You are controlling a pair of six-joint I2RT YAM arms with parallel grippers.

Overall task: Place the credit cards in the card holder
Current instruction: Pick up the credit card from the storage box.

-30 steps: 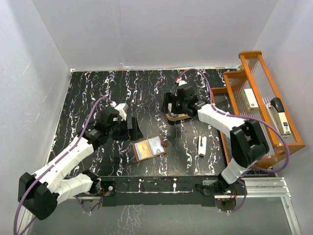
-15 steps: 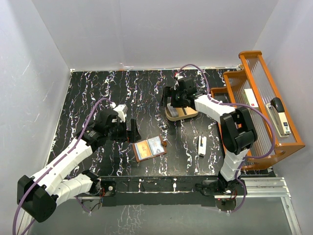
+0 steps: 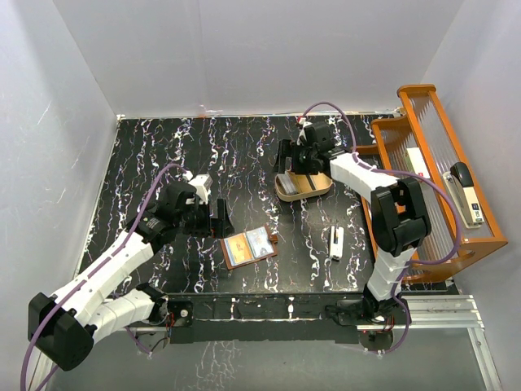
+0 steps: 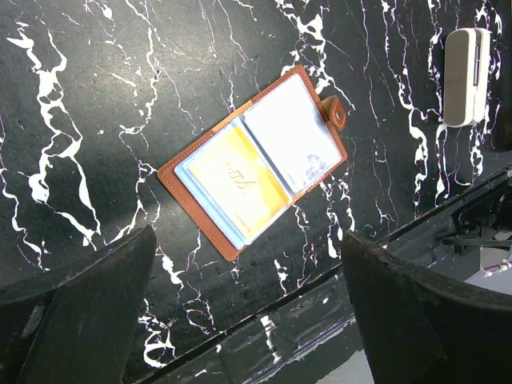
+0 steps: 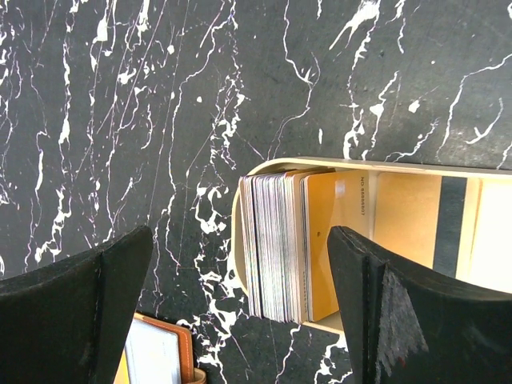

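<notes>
The brown card holder (image 3: 250, 246) lies open and flat on the black marbled table. An orange credit card (image 4: 232, 180) sits in its left pocket, and a pale card face shows in its right pocket. My left gripper (image 3: 218, 220) hovers just left of the holder, open and empty; in the left wrist view its jaws (image 4: 248, 272) frame the holder (image 4: 254, 164). A stack of credit cards (image 5: 280, 244) stands on edge in the tan tray (image 5: 237, 232). My right gripper (image 5: 240, 248) is open above that stack, holding nothing, at the tray's left end.
A narrow white stick (image 3: 335, 242) lies right of the holder. An orange wooden rack (image 3: 431, 175) with a stapler stands along the right edge. White walls close in the table. The table's near edge runs just below the holder.
My right gripper has drawn back toward the far wall, uncovering the tray, and opened a little wider. The left gripper has stayed in place.
</notes>
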